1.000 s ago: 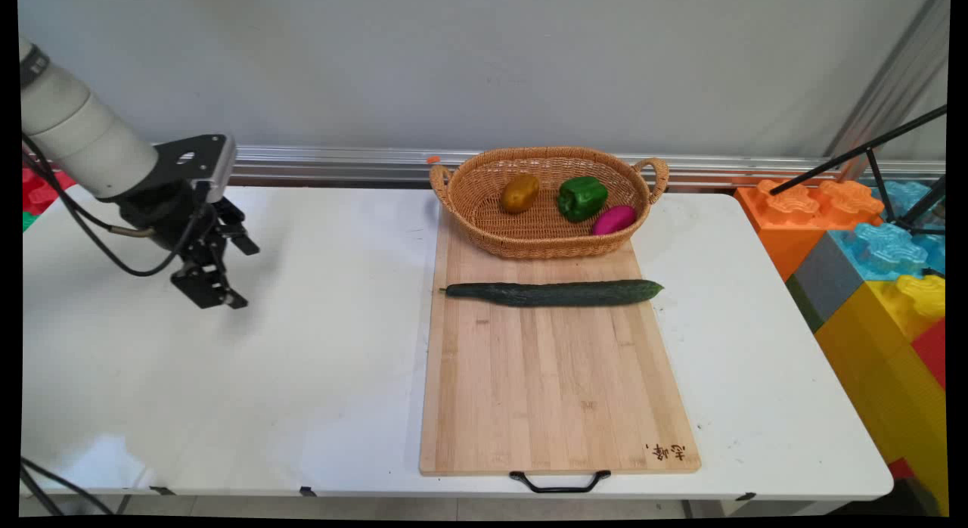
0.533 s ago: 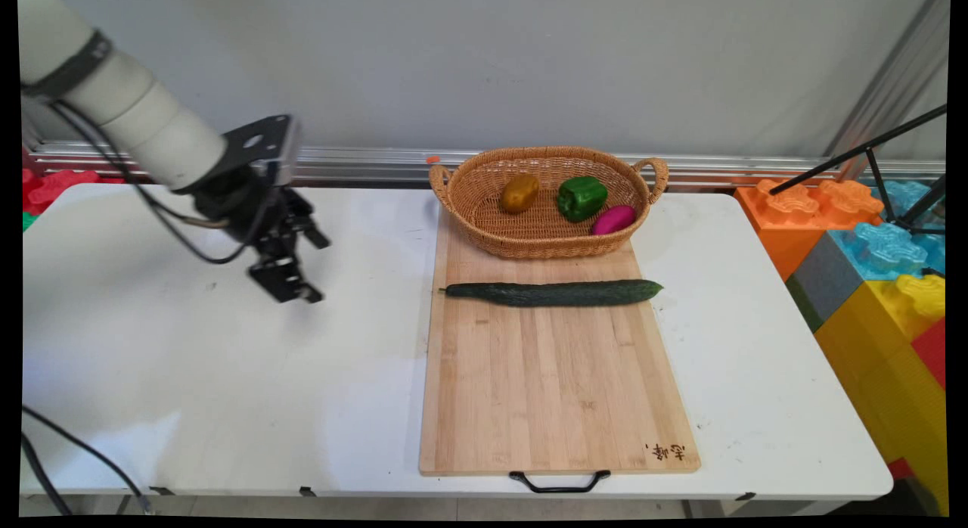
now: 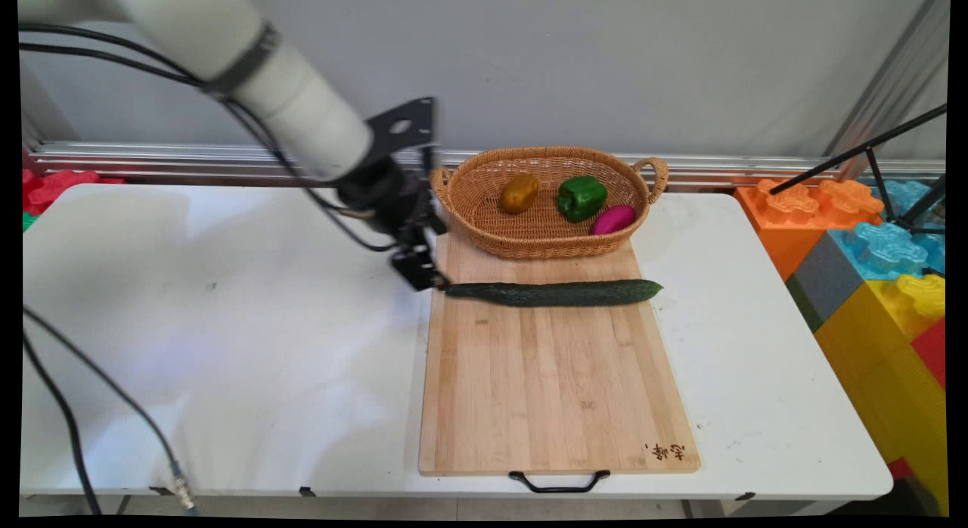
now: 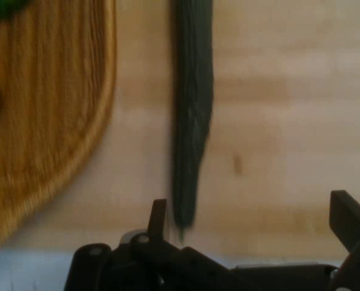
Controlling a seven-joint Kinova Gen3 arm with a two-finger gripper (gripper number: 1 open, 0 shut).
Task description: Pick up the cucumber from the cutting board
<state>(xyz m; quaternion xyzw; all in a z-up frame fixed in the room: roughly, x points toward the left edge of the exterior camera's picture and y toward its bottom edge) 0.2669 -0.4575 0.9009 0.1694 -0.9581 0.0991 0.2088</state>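
My gripper [image 4: 246,215] hangs with fingers [image 4: 157,216] spread apart above the cucumber [image 3: 552,292], its stem tip at my twelve o'clock. I judge a sound grasp needs me further along, over its thicker middle on the cutting board [image 3: 556,384]. Beyond, at ten o'clock, sits the wicker basket [image 3: 484,244].

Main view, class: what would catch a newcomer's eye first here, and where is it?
A long dark cucumber lies across a wooden board mid-table, with the open black claw at its stem end. Behind it, on the board's far end, a wicker basket holds a potato, a green pepper and a magenta vegetable.
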